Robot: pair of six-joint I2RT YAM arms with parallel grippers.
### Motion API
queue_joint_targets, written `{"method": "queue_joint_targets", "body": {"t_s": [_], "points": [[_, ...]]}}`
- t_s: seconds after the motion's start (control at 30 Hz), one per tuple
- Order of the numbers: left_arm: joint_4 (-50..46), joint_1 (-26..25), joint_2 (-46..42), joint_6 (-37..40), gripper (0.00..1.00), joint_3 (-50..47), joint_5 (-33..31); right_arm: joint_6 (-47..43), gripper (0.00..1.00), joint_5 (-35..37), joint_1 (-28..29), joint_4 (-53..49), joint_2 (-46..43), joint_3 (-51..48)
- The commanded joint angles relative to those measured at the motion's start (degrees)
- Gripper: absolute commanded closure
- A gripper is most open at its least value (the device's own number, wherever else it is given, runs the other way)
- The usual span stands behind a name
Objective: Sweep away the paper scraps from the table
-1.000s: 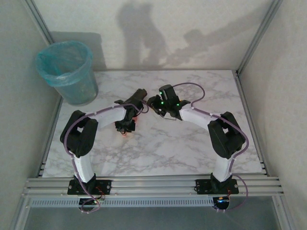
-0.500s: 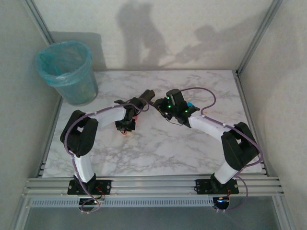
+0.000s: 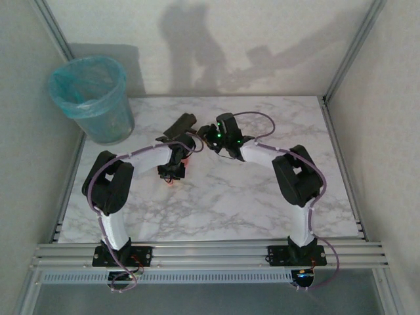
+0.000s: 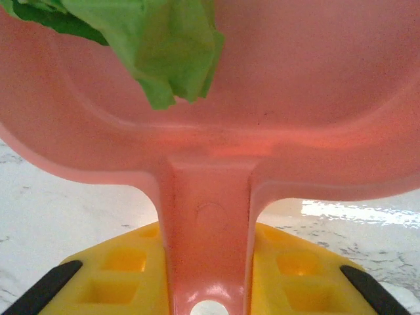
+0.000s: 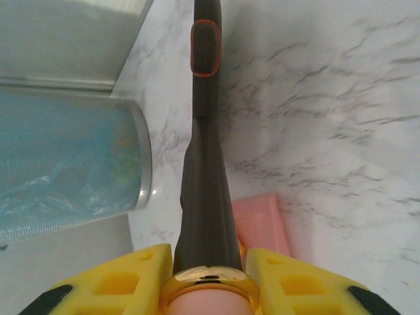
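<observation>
Near top-view centre, left gripper (image 4: pixel 209 282) pinches the dustpan (image 4: pixel 315 79), right gripper (image 5: pixel 207 275) the brush (image 5: pixel 205 164); any tilt may spill the green scrap (image 4: pixel 170 52)

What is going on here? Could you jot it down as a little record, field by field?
Setting: white marble-patterned table
Far left corner: bin with a blue liner
Left gripper: shut on the handle of a pink dustpan
In the dustpan: a crumpled green paper scrap
Right gripper: shut on a dark brush
Arms: both reach toward the middle of the table, close together
</observation>
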Motion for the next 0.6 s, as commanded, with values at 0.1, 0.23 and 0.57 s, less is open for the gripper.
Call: {"method": "queue_joint_targets", "body": {"t_s": [0.1, 0.23, 0.57], "points": [[-3.33, 0.56, 2.06, 0.06, 1.00, 1.04, 0.37, 2.17, 1.00, -7.38, 0.68, -2.05, 1.31, 1.81], [-3.98, 0.83, 3.05, 0.04, 1.00, 2.96, -0.06, 1.91, 1.00, -8.32, 1.02, -5.82, -0.72, 1.11], [-3.98, 2.10, 4.57, -0.01, 1.00, 5.51, -1.93, 2.14, 1.00, -6.21, 0.59, -9.39, -10.07, -6.35]]}}
